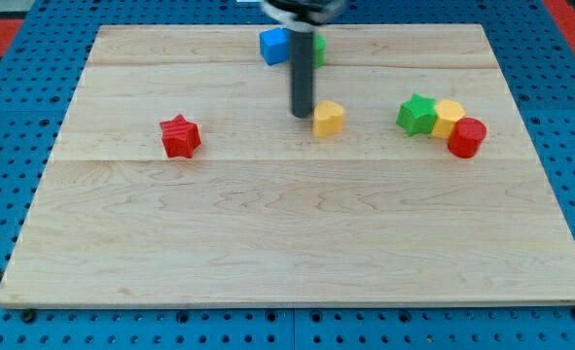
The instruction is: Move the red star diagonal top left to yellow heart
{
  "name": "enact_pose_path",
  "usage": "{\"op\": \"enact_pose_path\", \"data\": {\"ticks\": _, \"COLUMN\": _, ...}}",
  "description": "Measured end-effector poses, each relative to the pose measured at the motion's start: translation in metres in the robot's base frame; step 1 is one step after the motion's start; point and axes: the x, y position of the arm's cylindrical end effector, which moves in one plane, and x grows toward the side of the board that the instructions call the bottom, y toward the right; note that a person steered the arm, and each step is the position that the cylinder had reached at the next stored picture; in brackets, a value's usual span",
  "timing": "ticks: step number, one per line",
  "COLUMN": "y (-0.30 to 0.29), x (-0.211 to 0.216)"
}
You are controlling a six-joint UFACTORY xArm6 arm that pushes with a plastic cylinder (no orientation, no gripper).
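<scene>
My tip point(302, 115) just left of yellow heart point(329, 118) (red star point(180, 136) well apart)

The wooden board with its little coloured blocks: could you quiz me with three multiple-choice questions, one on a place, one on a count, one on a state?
1. Where is the red star-shaped block?
A. view's left
B. view's right
C. view's bottom edge

2. How many red blocks lie on the wooden board?
A. one
B. two
C. four

3. My tip stands:
A. on the star
B. just left of the small yellow block
C. off the board

Key: 1 A, it sits left of centre. 2 B, the star plus the red cylinder. 3 B, the rod's end is beside it.
</scene>
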Motion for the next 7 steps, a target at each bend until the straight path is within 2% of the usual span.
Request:
{"op": "enact_pose_path", "data": {"ticks": 1, "y": 0.08, "x": 0.037}}
{"op": "enact_pose_path", "data": {"ticks": 2, "y": 0.024, "x": 0.076}}
{"op": "enact_pose_path", "data": {"ticks": 3, "y": -0.062, "x": 0.095}}
{"op": "enact_pose_path", "data": {"ticks": 4, "y": -0.185, "x": 0.072}}
{"op": "enact_pose_path", "data": {"ticks": 5, "y": -0.265, "x": 0.018}}
{"op": "enact_pose_path", "data": {"ticks": 6, "y": -0.217, "x": 0.012}}
{"op": "enact_pose_path", "data": {"ticks": 7, "y": -0.133, "x": 0.039}}
